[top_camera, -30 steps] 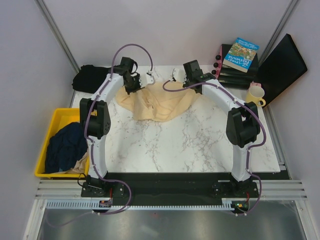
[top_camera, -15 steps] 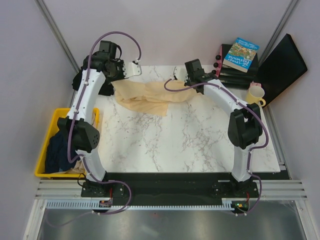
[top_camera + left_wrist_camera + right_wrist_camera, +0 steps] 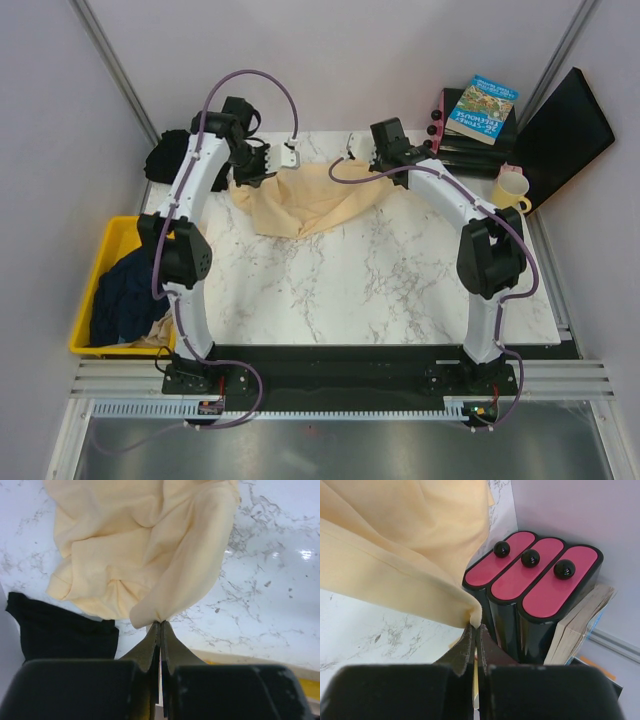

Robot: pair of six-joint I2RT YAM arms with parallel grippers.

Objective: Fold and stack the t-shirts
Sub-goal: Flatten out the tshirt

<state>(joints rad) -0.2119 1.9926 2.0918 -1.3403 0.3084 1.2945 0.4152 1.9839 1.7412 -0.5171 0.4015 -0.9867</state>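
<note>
Cream-yellow t-shirt (image 3: 315, 195), bunched on the far part of the marble counter (image 3: 380, 280). The left gripper (image 3: 160, 626) is clamped tight on 1 pinched fold, and the right gripper (image 3: 475, 629) likewise on the opposite edge. Against the view 0.5 s earlier, the left arm has swung back inward from the far-left corner and the cloth sags wider; the right arm is unchanged. Black t-shirt (image 3: 60, 630) just beside it, far left. Navy t-shirt (image 3: 130, 295) in the yellow bin (image 3: 85, 300) beside the counter.
</note>
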